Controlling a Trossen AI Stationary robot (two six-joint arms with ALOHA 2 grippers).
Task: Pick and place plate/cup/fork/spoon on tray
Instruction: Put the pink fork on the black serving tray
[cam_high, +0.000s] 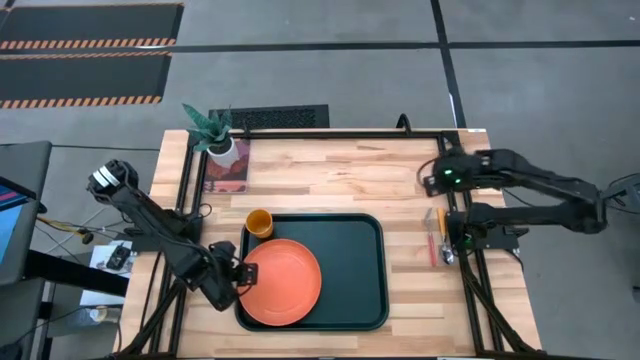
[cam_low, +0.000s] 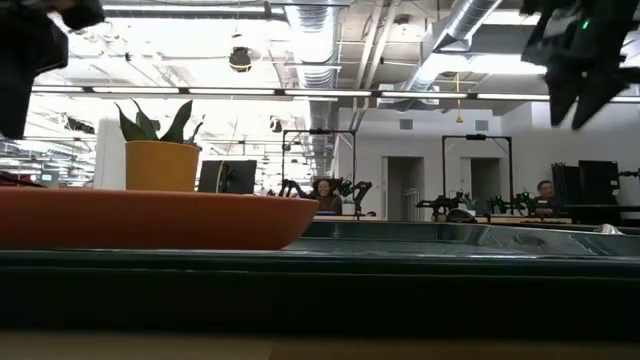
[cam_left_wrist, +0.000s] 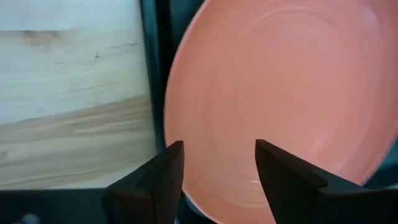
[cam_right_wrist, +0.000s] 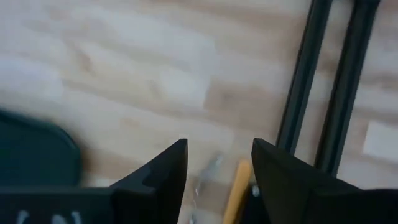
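1. Nearest the front edge of the bench (cam_high: 330, 170), the plate (cam_high: 282, 282) lies flat in the tray (cam_high: 350, 270), filling its front-left part and overhanging the left rim a touch.
2. The left gripper (cam_high: 236, 272) sits right at the plate's left edge, jaws parted with the rim showing between the fingers (cam_left_wrist: 163, 177); nothing is clamped.
3. A little farther back, the cup (cam_high: 259, 222) stands upright at the tray's back-left corner, just behind the plate.
4. Over on the right, the fork (cam_high: 431, 236) and spoon (cam_high: 441, 238) lie side by side on bare wood, between the tray and the frame rail.
5. The right gripper (cam_high: 432, 181) hangs above the wood behind them, jaws half open and holding nothing.
6. At the far left corner, a potted plant (cam_high: 214, 132).
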